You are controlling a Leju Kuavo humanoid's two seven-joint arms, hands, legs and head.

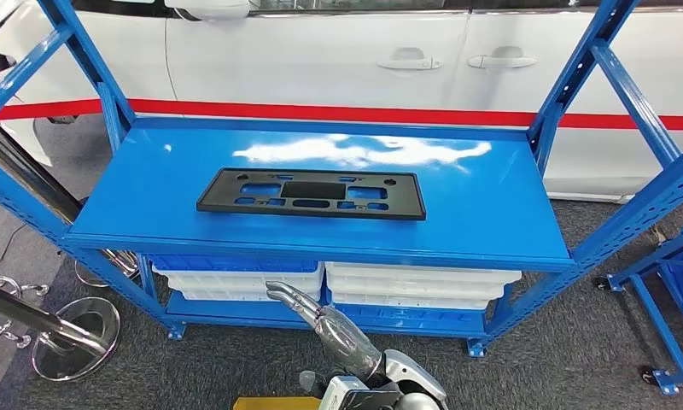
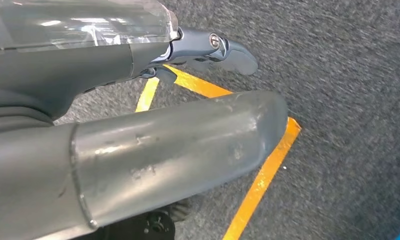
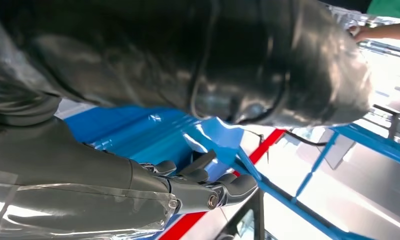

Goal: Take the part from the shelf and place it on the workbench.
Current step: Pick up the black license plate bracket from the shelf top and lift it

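**Black part lies flat on the blue shelf; one hand raised below it**

The part (image 1: 311, 193), a flat black rectangular plate with several cut-out slots, lies on the top board of the blue shelf (image 1: 492, 213), roughly in the middle and nearer the front edge than the back. No brand, label or writing can be read on it, nor on the shelf. Nothing touches it.

In the head view the right hand (image 1: 317, 314) reaches up from below, in front of the shelf's lower level, well apart from the part. Its fingers are stretched out and close alongside one another, holding nothing. The right wrist view shows the same hand (image 3: 203, 187) with fingers lightly bent and empty, the blue shelf surface behind it.

The left hand (image 2: 208, 52) hangs over grey carpet crossed by yellow floor tape (image 2: 268, 165); its fingers are loosely extended and grip nothing.

On the shelf's lower level stand white trays (image 1: 415, 286), one beside another. Behind the shelf is a white car (image 1: 321, 60) with a red tape stretched in front of it.
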